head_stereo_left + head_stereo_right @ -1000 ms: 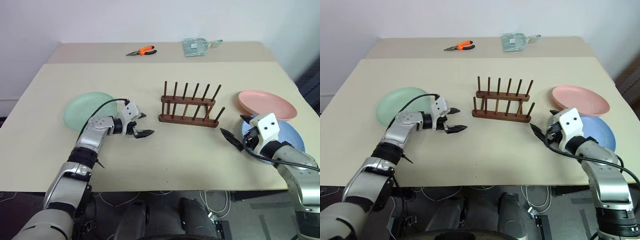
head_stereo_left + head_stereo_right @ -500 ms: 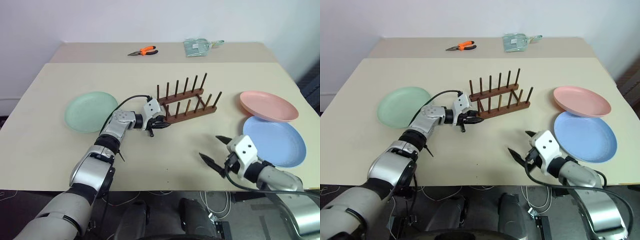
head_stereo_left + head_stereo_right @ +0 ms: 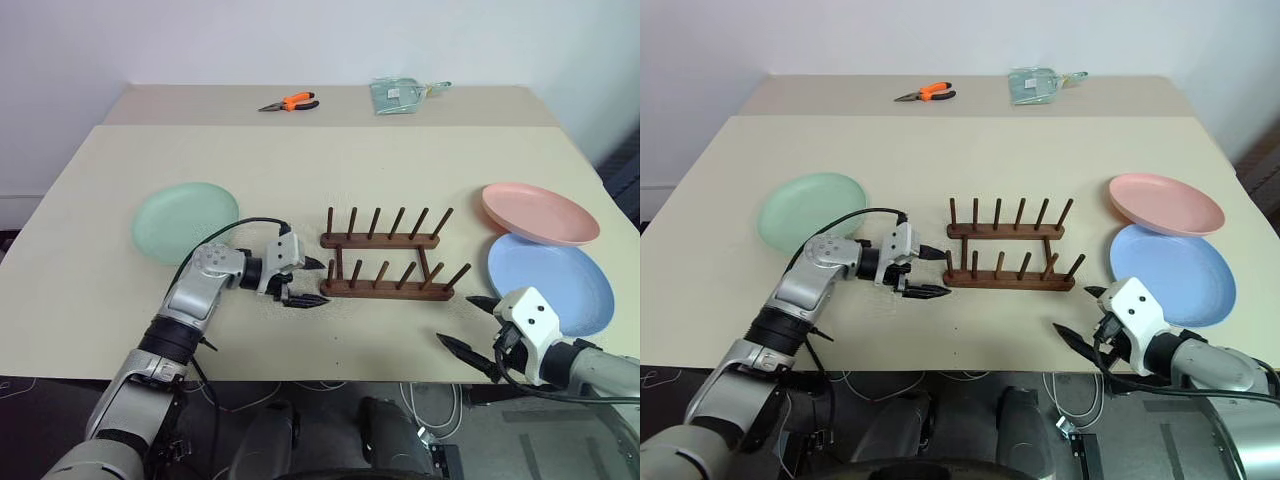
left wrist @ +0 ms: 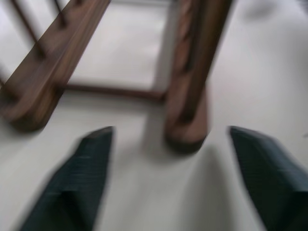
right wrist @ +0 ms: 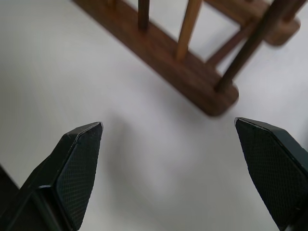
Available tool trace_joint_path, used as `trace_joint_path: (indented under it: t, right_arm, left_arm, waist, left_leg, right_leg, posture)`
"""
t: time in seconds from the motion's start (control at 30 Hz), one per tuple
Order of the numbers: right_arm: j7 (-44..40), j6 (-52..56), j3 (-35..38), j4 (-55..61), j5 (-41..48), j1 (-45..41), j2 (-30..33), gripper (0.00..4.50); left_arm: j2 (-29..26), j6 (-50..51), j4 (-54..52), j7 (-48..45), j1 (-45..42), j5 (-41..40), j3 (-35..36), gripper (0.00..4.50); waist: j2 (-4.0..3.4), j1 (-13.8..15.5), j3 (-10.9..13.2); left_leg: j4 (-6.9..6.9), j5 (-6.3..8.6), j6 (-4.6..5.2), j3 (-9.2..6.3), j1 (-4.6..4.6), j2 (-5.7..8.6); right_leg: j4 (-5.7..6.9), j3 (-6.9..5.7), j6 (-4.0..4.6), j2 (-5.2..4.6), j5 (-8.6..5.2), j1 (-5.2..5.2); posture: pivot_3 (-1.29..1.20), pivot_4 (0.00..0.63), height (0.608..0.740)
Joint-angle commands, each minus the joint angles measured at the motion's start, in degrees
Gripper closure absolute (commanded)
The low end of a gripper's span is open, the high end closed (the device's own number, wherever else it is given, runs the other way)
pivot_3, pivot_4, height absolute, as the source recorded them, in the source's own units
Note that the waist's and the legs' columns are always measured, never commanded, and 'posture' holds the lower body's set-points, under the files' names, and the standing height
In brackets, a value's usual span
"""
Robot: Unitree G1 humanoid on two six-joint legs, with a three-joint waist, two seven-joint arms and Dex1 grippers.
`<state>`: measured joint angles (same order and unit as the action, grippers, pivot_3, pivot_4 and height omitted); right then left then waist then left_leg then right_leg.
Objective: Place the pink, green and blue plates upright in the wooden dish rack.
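Rack (image 3: 385,268) mid-counter, long axis crosswise, empty. Left gripper (image 3: 303,282) at rack's left end, fingers wide, empty; green plate (image 3: 185,221) behind it. Right gripper (image 3: 473,327) spread, empty, nearest blue plate (image 3: 560,282); pink plate (image 3: 540,212) beyond.

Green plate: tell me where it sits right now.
The green plate lies flat on the table's left side, beyond the left gripper, left of the wooden dish rack.

A beige desk (image 3: 300,160) runs across the view, with a second, like-coloured desk (image 3: 200,103) butted against its far edge (a seam shows between the two). On that far one lie pliers (image 3: 287,102) with orange handles, and well apart from them a clear packet (image 3: 398,95). Behind stands a white wall (image 3: 300,40).
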<state>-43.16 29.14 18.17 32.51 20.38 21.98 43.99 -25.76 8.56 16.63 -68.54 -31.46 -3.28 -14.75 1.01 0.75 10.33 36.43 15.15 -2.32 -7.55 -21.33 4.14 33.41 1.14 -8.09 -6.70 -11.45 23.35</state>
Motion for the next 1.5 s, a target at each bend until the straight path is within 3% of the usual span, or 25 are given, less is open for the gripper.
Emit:
trace_joint_path:
  t: [0.03,0.17,0.27,0.4,0.53,0.63,0.9,1.0,1.2,1.33,1.5]
  right_arm:
    - [-1.46,-1.58,0.04,0.59,-0.94,1.19,1.19,0.85]
    - [-0.52,-1.6,-3.23,0.86,-2.46,0.52,0.2,2.91]
    - [1.74,-1.55,-7.14,0.1,-4.9,-1.87,-0.77,4.43]
    - [5.84,-2.41,-13.73,-4.45,-11.19,-8.13,-1.7,4.47]
    - [12.64,-3.6,-18.97,-13.24,-18.45,-18.24,-5.24,4.47]
    - [16.64,-5.38,-21.18,-20.63,-22.34,-25.28,-7.81,4.47]
    - [18.68,-10.67,-21.08,-31.97,-25.22,-36.39,-9.32,4.47]
    - [16.64,-11.78,-19.15,-29.48,-25.61,-35.74,-5.5,3.7]
    - [10.13,-14.36,-8.75,-22.19,-26.52,-29.88,10.71,0.73]
    - [9.69,-19.82,-8.86,-27.79,-31.37,-28.55,17.76,0.73]
    - [12.91,-26.43,-14.9,-42.82,-37.51,-35.02,17.93,0.73]
  left_arm:
    - [-3.97,1.87,-4.11,0.28,2.92,-0.24,1.3,0.14]
    - [-8.15,11.28,-17.83,-3.7,10.07,-7.12,1.46,1.92]
    - [-6.42,14.99,-25.34,-0.62,13.6,-8.82,-0.04,3.39]
    - [0.04,15.71,-26.01,9.38,14.13,-4.48,-2.9,3.43]
    - [9.88,15.73,-17.28,25.97,10.44,1.19,-1.77,3.43]
    - [13.63,13.99,-9.1,35.0,6.74,4.35,0.09,3.43]
    - [16.34,10.21,-3.09,38.89,2.42,2.54,3.02,3.43]
    - [15.49,9.55,-5.42,36.89,3.14,1.51,2.9,3.44]
    - [11.26,11.69,-19.67,26.95,8.9,-5.19,2.07,3.44]
    - [9.41,13.45,-25.15,22.71,10.65,-9.23,2.16,3.44]
    - [9.52,15.12,-27.56,20.77,9.78,-11.96,1.58,3.44]
  waist:
    - [-0.02,-0.1,-0.01]
    - [-0.1,-0.71,-0.09]
    - [-0.15,-0.33,-0.13]
    - [-0.11,0.25,-0.13]
    - [0.02,-0.07,-0.21]
    - [0.05,-0.12,-0.28]
    - [0.01,-0.1,-0.31]
    - [-0.02,-0.07,-0.29]
    - [-0.19,-0.08,-0.21]
    - [-0.17,-0.27,-0.22]
    - [-0.21,-0.42,-0.2]
  left_leg:
    - [0.0,0.0,0.0,0.0,0.0,0.0]
    - [-0.15,0.01,-0.01,0.04,0.08,-0.09]
    - [-0.13,0.01,-0.01,0.04,0.05,-0.09]
    - [0.13,0.01,-0.01,-0.05,-0.07,-0.02]
    - [0.14,0.01,0.0,-0.05,0.0,0.0]
    - [0.25,0.0,-0.01,-0.03,0.05,0.0]
    - [0.27,0.0,-0.01,-0.04,0.02,0.06]
    - [0.27,0.0,-0.01,-0.05,-0.01,0.07]
    - [0.27,0.03,0.02,-0.01,-0.11,0.09]
    - [0.26,0.03,0.02,0.06,-0.04,0.02]
    - [0.3,0.03,0.03,0.11,-0.04,0.02]
  right_leg:
    - [0.0,0.0,0.0,0.0,0.0,0.0]
    - [0.0,0.01,0.11,0.01,-0.07,0.02]
    - [-0.02,0.02,0.17,-0.04,-0.1,0.02]
    - [-0.06,-0.02,0.19,-0.07,-0.12,-0.04]
    - [-0.03,-0.03,0.2,-0.03,-0.09,-0.09]
    - [0.05,-0.03,0.23,0.01,-0.05,-0.13]
    - [0.09,-0.04,0.24,0.01,0.19,-0.09]
    - [0.09,-0.04,0.23,0.01,0.18,-0.08]
    - [0.05,-0.02,0.18,-0.02,0.15,-0.01]
    - [0.04,-0.02,0.16,-0.01,-0.07,-0.06]
    - [0.03,0.01,0.21,-0.02,-0.08,-0.08]
  posture:
    - [0.0,0.15,0.74]
    - [0.0,0.15,0.74]
    - [0.0,0.15,0.74]
    - [0.0,0.15,0.74]
    - [0.0,0.15,0.74]
    - [0.0,0.15,0.74]
    - [0.0,0.15,0.74]
    - [0.0,0.15,0.74]
    - [0.0,0.15,0.74]
    - [0.0,0.15,0.74]
    - [0.0,0.15,0.74]
